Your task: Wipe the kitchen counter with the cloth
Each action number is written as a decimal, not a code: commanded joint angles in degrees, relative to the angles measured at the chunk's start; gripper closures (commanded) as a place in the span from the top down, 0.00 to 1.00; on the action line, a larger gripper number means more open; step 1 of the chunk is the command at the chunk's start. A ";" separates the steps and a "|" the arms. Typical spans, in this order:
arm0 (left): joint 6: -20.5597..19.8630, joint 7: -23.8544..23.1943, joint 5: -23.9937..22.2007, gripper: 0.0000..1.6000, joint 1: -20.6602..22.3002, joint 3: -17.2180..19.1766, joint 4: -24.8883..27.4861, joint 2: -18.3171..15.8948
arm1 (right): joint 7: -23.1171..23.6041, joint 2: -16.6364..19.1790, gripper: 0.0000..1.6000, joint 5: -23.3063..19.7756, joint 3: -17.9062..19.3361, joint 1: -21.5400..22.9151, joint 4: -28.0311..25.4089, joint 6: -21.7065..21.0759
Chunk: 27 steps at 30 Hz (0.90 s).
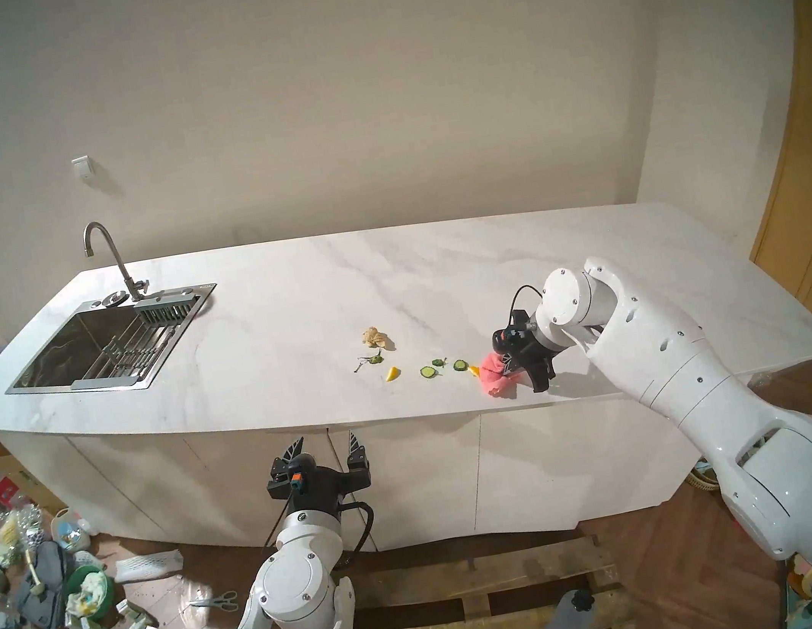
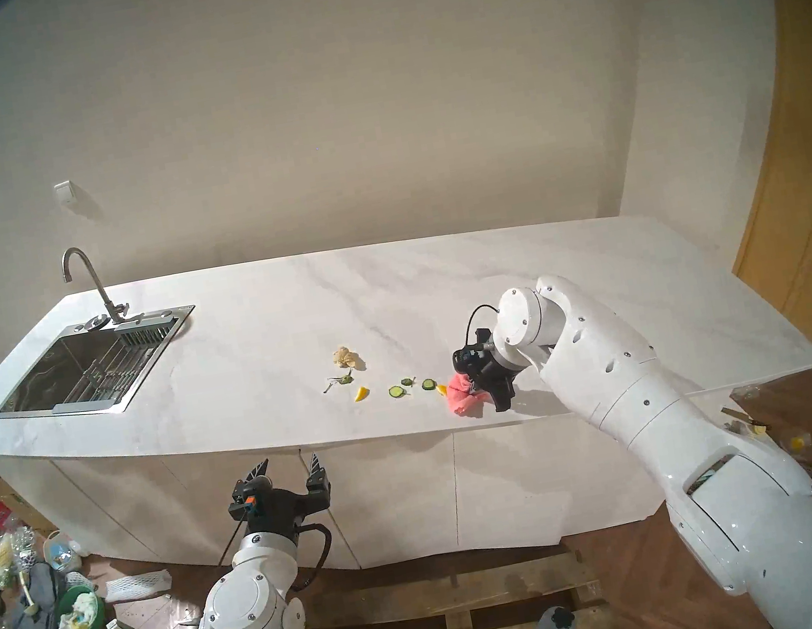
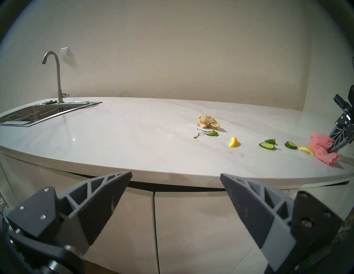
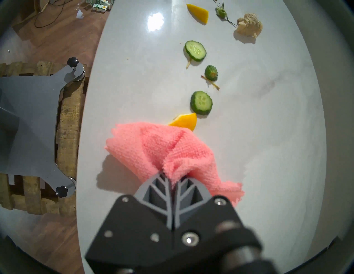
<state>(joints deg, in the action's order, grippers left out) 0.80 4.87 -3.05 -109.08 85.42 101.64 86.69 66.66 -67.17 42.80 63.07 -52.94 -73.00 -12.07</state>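
The white marble-look kitchen counter (image 1: 287,320) spans the view, with a steel sink (image 1: 53,359) and curved faucet (image 1: 107,254) at its left. The salmon-pink cloth (image 1: 494,371) lies near the counter's front edge, right of centre; it also shows in the right wrist view (image 4: 164,149) and the left wrist view (image 3: 321,151). My right gripper (image 1: 509,366) is shut on the cloth (image 2: 463,395) and holds it against the counter; its fingers (image 4: 162,183) pinch a bunched fold. My left gripper (image 1: 325,443) is open and empty, below the counter's front edge before the cabinet fronts (image 3: 191,220).
Left of the cloth lie a lemon wedge (image 4: 184,121) touching it, cucumber slices (image 4: 201,102), another lemon piece (image 1: 392,373), a green stem bit (image 1: 375,359) and a beige-tan papery wad (image 1: 376,336). Litter covers the floor at left (image 1: 64,587).
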 commanded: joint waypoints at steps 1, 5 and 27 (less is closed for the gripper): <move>0.35 -0.19 -0.05 1.00 0.22 -0.11 1.65 -0.02 | -4.06 -2.89 0.00 1.57 -0.20 -0.26 -1.18 -3.19; 0.36 -0.18 -0.05 1.00 0.23 -0.11 1.62 -0.03 | -5.62 -4.40 0.00 2.13 -0.83 -0.41 -0.87 -3.64; 0.41 -0.09 -0.07 1.00 0.37 -0.15 1.40 -0.04 | -15.36 -16.56 0.00 4.48 -8.42 3.54 6.02 -11.93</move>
<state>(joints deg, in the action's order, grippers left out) 0.80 4.91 -3.11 -109.07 85.37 101.57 86.64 55.17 -77.92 47.67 57.03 -51.73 -69.48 -20.75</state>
